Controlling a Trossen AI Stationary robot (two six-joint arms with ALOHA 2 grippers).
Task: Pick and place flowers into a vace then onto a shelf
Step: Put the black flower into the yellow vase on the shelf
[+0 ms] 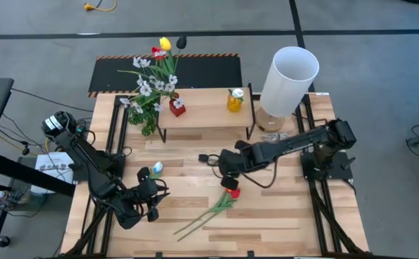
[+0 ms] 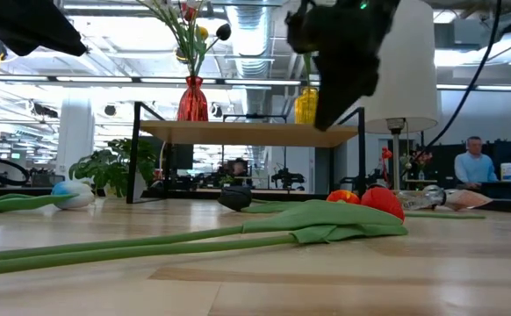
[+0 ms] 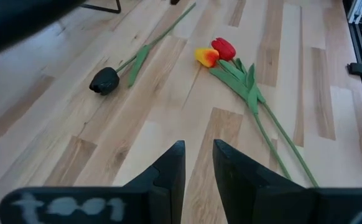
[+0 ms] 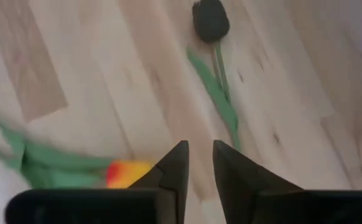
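A red tulip (image 1: 234, 193) and an orange tulip (image 3: 206, 56) lie side by side on the table with their green stems (image 1: 199, 221) toward the near edge. A black tulip (image 1: 204, 157) and a white tulip (image 1: 157, 169) also lie flat. The shelf (image 1: 206, 108) carries a red vase (image 1: 177, 108) holding several flowers (image 1: 152, 79), and a yellow vase (image 1: 235, 101). My right gripper (image 1: 222, 170) hovers between the black tulip (image 4: 210, 20) and the orange one (image 4: 128, 173), fingers close together and empty. My left gripper (image 1: 155, 196) is at the near left, fingers close together and empty.
A tall white lamp (image 1: 289, 75) stands at the shelf's right end. A bushy green sprig (image 1: 150, 122) hangs by the shelf's left end. Black side rails (image 1: 321, 201) run along the table's edges. A person (image 2: 475, 162) shows in the room beyond.
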